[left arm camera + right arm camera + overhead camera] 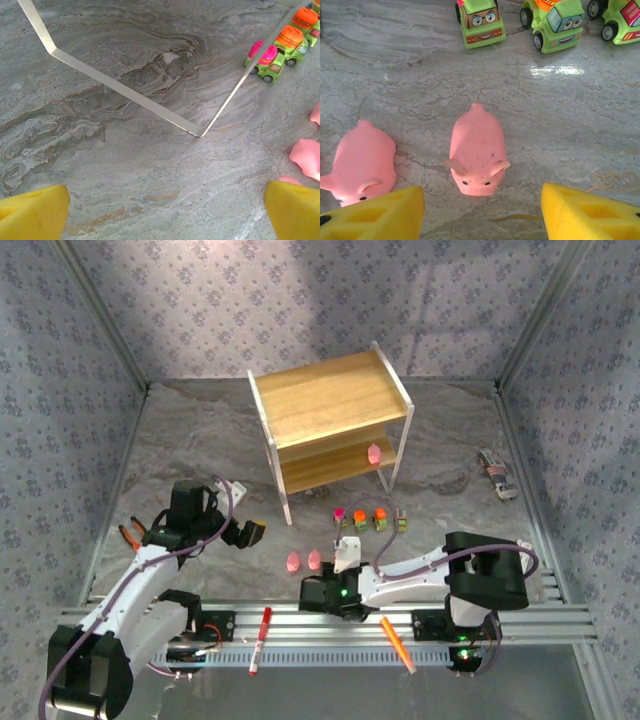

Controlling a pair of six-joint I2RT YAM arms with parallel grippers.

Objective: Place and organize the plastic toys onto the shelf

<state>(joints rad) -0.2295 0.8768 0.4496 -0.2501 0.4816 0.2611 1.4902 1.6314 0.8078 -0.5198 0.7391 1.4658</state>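
As the right hand (482,212) hangs low over the grey marbled bench (395,60), its two yellow fingers (590,212) are spread apart. One pink pig toy (477,152) lies in front of them with its face toward the hand. Only its head end reaches the space between the fingertips, with a clear gap on each side, so nothing is pinched. A second pink pig (364,162) lies just beside the first one, close to the other finger. Beyond the pigs, green trucks (479,20) stand in a row with their fronts toward the hand. Seen from above, this row has four trucks and it stands on the bench near the front legs of the shelf (330,400). A further pink toy (374,453) sits on the lower board of the shelf, at its right end. The left hand (165,215) hovers over the bench to the left of the shelf. Its fingers are spread wide too and hold nothing.
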